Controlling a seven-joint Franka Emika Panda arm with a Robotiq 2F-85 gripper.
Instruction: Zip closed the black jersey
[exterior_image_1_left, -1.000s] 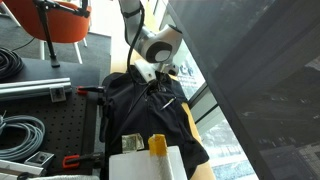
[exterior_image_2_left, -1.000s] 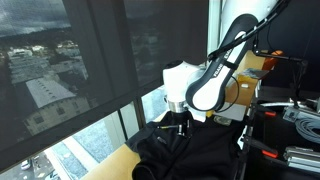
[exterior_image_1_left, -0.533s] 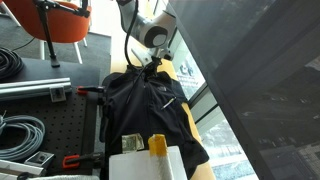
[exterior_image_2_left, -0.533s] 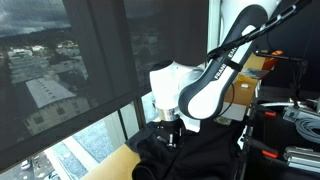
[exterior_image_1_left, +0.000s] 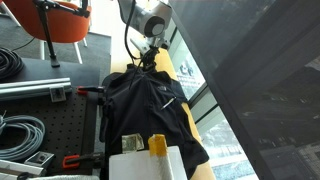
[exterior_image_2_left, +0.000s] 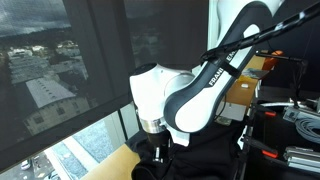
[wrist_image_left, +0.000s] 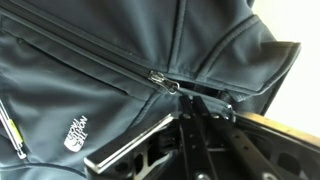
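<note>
We see the black jersey (exterior_image_1_left: 150, 108) spread out on a light wooden surface (exterior_image_1_left: 207, 137) that runs along a big window. In both exterior views it lies front side up, with its collar end toward the robot arm. The end effector (exterior_image_1_left: 148, 64) hangs low over that collar end, at the top of the front zipper; in an exterior view from the window side, the end effector (exterior_image_2_left: 158, 152) reaches down to the dark fabric (exterior_image_2_left: 205, 160) beneath the bulky white wrist.

In the wrist view the jersey (wrist_image_left: 90, 60) fills nearly the whole picture. The zipper (wrist_image_left: 95, 58) runs as a closed line from upper left down to the metal zipper pull (wrist_image_left: 165, 83). Past the pull, the two front edges part toward the collar. A small white mark (wrist_image_left: 75, 131) shows on the chest at lower left. The end effector (wrist_image_left: 203, 101) comes in from below, its tips just beside the pull. The fingertips look drawn close together, yet we cannot tell whether they pinch the pull or only sit against the fabric.

Near the jersey's lower hem sit a yellow item (exterior_image_1_left: 158, 145) and a white box (exterior_image_1_left: 145, 166).
</note>
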